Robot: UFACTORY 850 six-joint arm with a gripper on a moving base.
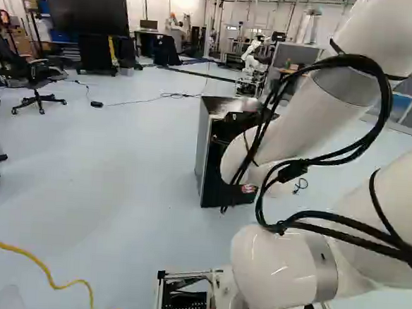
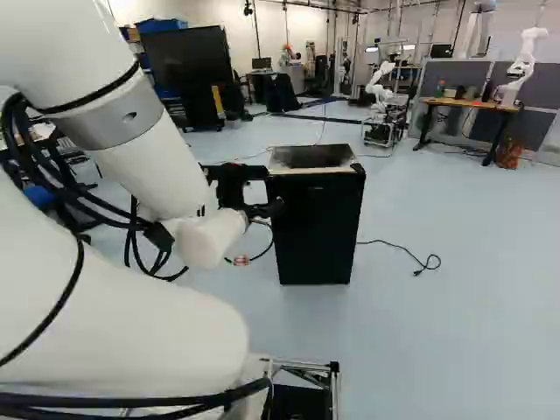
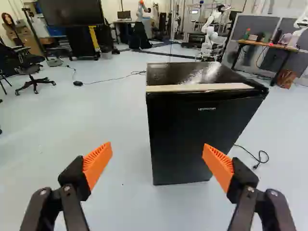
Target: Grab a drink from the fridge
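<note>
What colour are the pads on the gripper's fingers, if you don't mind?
The pads are bright orange, best seen in the wrist view.

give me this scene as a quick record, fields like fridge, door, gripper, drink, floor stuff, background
fridge: black mini fridge, upright on the floor, ahead of the gripper
door: looks shut
fridge top: pale strip along the front edge
gripper: open black gripper with orange pads, holding nothing
drink: none in sight; inside of fridge hidden
floor: black cord beside the fridge; yellow cable at the left of the left base view
background: office chair, large dark screen, wooden-topped desk
</note>
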